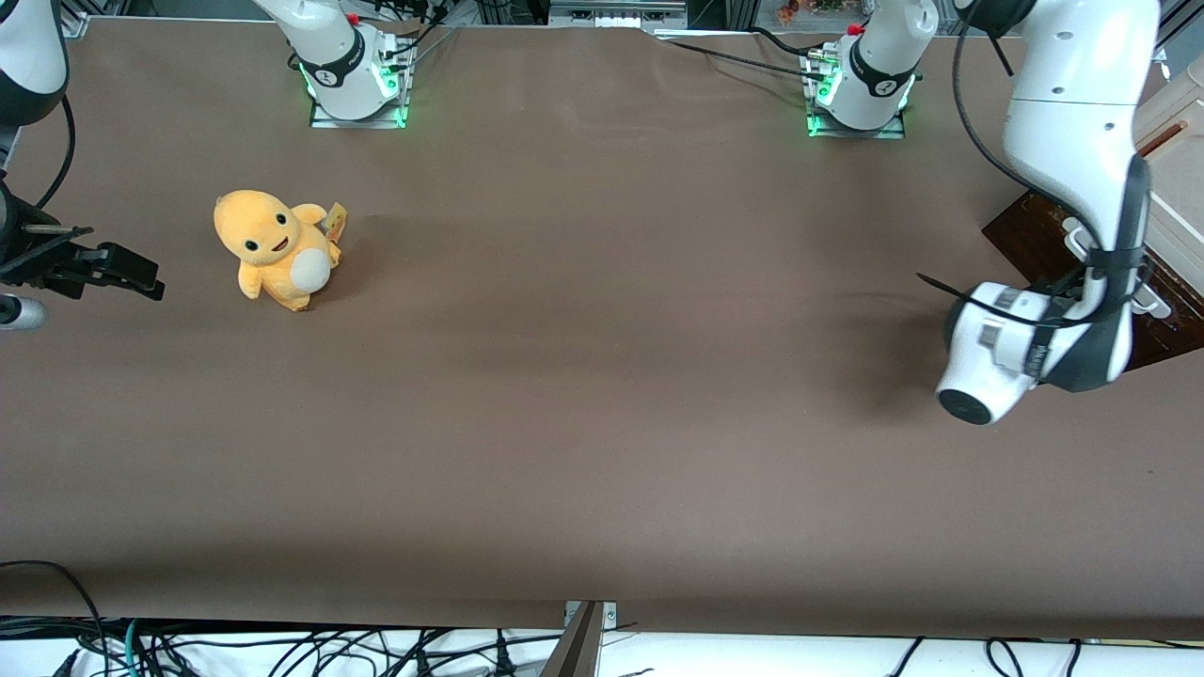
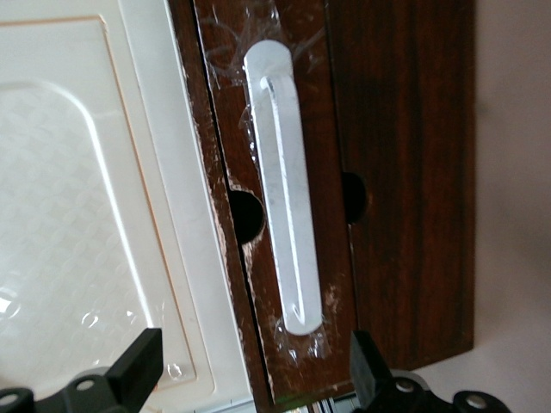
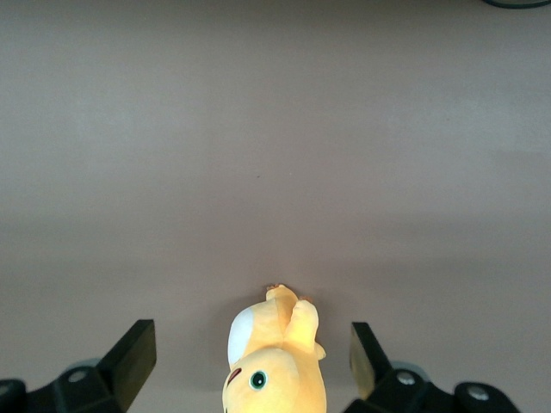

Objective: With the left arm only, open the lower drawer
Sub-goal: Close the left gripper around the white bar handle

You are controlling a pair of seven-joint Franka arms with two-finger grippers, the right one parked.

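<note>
Black fingers (image 2: 142, 366) of the left arm's gripper (image 2: 256, 374) stand spread wide, gripping nothing, with the white bar handle (image 2: 282, 189) lying lengthwise between them in the wrist view and not yet touched. That handle sits on a dark-brown wooden front, the lower drawer (image 2: 405, 181), whose face shows scuffed edges and two round holes either side of the bar. Beside the wood runs the cream-white cabinet top panel (image 2: 69, 224), pale and faintly patterned.

From the front, the left arm (image 1: 1072, 141) hangs over the cabinet at the working arm's end of the table (image 1: 602, 404), its wrist hiding most of the handle (much of the dark drawer shows on both sides of the arm).

The step in hand looks like the approach before the grasp. Done well, the gripper should move forward until both fingers straddle the bar, close across its narrow width near the middle, then pull straight along the drawer's travel, without twisting. An off-centre grip could skew the drawer and jam it.

An orange plush toy (image 1: 275, 246) sits well apart, toward the parked arm's end.
</note>
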